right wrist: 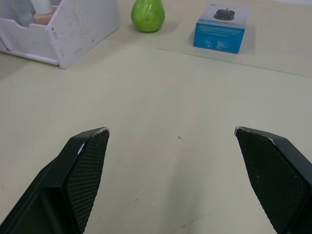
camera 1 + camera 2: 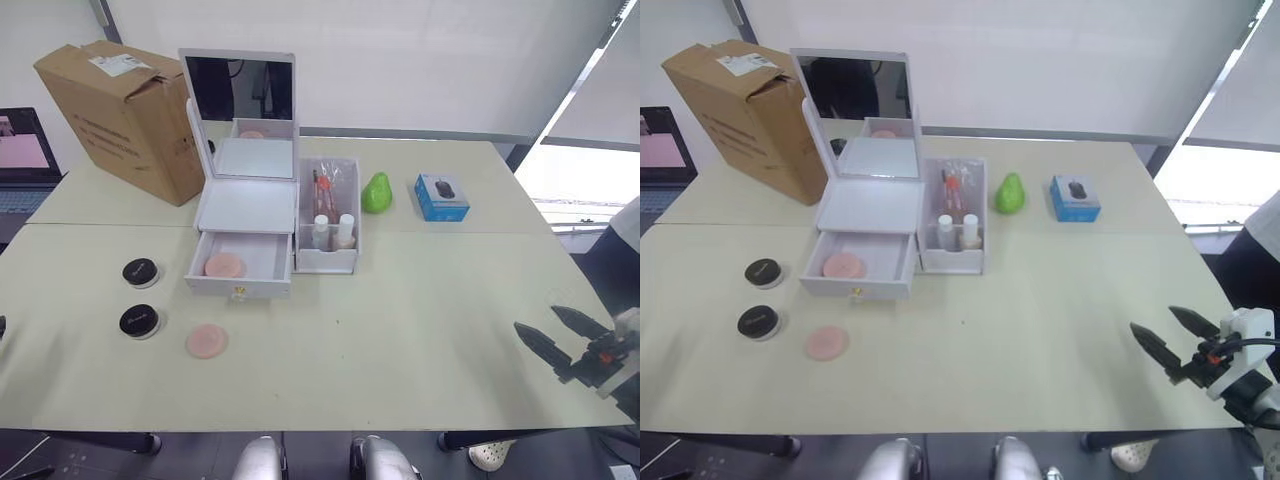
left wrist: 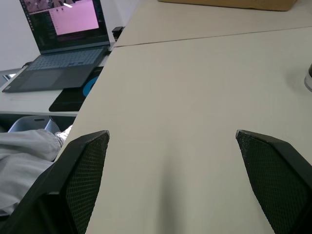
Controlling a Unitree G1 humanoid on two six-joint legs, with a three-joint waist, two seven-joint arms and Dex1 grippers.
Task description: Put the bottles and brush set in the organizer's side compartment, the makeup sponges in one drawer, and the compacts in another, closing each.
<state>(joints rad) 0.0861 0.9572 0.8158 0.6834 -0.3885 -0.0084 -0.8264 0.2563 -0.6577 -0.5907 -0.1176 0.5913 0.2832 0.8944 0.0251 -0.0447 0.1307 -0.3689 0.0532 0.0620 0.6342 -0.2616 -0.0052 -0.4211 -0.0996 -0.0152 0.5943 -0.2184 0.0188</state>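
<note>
Table (image 2: 420,330) lies pale and broad before me, and my right gripper (image 2: 553,335) hangs over its near right edge with its two black fingers spread apart and nothing between them. My left gripper (image 3: 173,146) hovers low over the table's left side, its fingers equally wide apart and empty. The organizer (image 2: 250,205) stands toward the back, left of centre, its mirror lid (image 2: 240,88) upright. Its lower drawer (image 2: 242,265) is pulled out, and one of the makeup sponges (image 2: 224,265) lies inside it; the other sponge (image 2: 207,340) rests on the table just in front of the drawer, a little to the left. The side compartment (image 2: 328,215) touches the organizer's right side and holds the two bottles (image 2: 333,232) standing at its front, white caps up, with the brush set (image 2: 322,188) upright behind them. The two compacts (image 2: 140,296) sit on the table left of the drawer, one nearer me than the other, apart from each other. A cardboard box (image 2: 125,115) stands just left of the organizer. A green pear (image 2: 376,193) and a small blue box (image 2: 441,197) sit to the right of the compartment.
</note>
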